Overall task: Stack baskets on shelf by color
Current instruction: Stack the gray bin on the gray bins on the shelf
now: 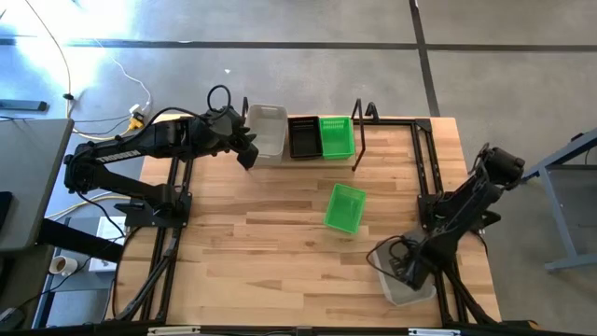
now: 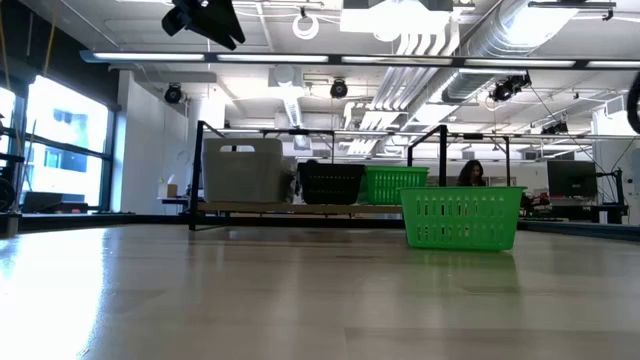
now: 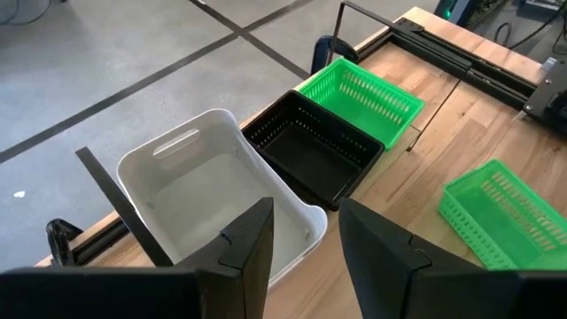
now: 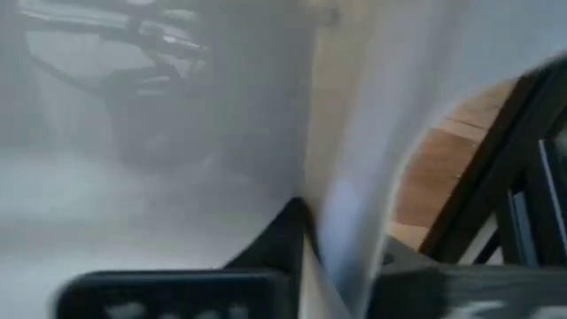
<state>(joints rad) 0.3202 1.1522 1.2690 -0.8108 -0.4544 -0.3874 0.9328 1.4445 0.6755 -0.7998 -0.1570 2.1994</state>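
The right pincer [image 1: 403, 271] is clenched on the wall of a translucent whitish basket [image 1: 410, 289] at the worktop's [image 1: 261, 271] near right corner. The left pincer [image 3: 306, 244] (fingers apart, grasping nothing) hovers over the shelf's [image 1: 387, 123] whitish basket [image 1: 268, 129].

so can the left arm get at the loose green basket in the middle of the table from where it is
Probably yes. The left gripper hangs open above the whitish basket on the shelf, and only bare tabletop lies between it and the loose green basket. The right arm is busy at the table's near corner.
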